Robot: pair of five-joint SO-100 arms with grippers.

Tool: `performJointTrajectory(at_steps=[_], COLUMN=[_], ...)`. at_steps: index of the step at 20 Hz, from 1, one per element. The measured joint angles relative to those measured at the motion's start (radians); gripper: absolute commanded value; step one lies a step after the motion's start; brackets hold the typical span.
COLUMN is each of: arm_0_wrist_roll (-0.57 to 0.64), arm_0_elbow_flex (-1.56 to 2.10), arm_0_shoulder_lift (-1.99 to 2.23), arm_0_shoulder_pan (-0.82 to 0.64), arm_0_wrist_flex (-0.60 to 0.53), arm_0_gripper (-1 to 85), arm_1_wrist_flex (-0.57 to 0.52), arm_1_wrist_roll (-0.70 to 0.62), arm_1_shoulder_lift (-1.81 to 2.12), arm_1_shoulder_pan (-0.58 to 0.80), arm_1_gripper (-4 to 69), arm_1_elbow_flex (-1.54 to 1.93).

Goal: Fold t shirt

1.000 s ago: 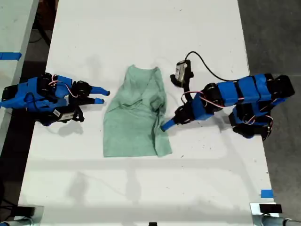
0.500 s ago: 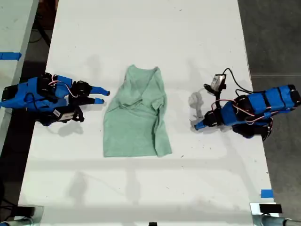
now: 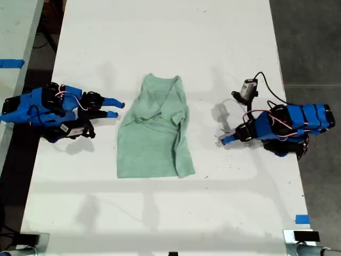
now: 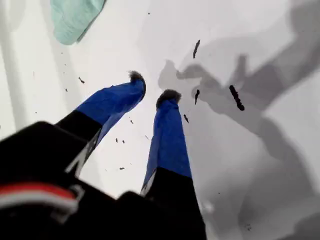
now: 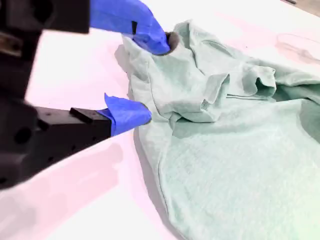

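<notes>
The pale mint-green t shirt [image 3: 154, 133] lies crumpled on the middle of the white table, its one long side folded inward. My second gripper [image 3: 116, 109] hovers low over the table at the exterior view's left, just beside the shirt's sleeve edge. In its wrist view my second gripper [image 5: 150, 77] is open, with the bunched edge of the t shirt [image 5: 225, 125] right at its fingertips. My first gripper [image 3: 222, 141] sits low at the exterior view's right, well apart from the cloth. My first gripper [image 4: 151, 86] is narrowly open and holds nothing; a corner of the t shirt [image 4: 75, 17] shows far off.
The white table [image 3: 160, 213] ends in dark floor at the exterior view's right. A wrist camera with its cable [image 3: 248, 88] stands above the first arm. Blue tape [image 3: 302, 219] marks the table near the exterior view's lower right. Another table [image 3: 16, 32] stands at that view's left.
My first gripper let go of the shirt's edge and drew back toward the exterior view's right, lowering to the table. The shirt and the second arm stayed put.
</notes>
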Motion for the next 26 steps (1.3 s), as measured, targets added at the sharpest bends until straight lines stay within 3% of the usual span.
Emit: performJointTrajectory(at_steps=[26], arm_0_wrist_roll=[0.003], arm_0_elbow_flex=[0.0], arm_0_shoulder_lift=[0.0], arm_0_shoulder_pan=[0.0], arm_0_wrist_flex=[0.0], arm_0_gripper=[18.6], arm_1_wrist_flex=[0.0], arm_1_wrist_roll=[-0.071], arm_1_shoulder_lift=[0.006], arm_1_shoulder_pan=[0.041], arm_1_gripper=[8.1], arm_1_elbow_flex=[0.0])
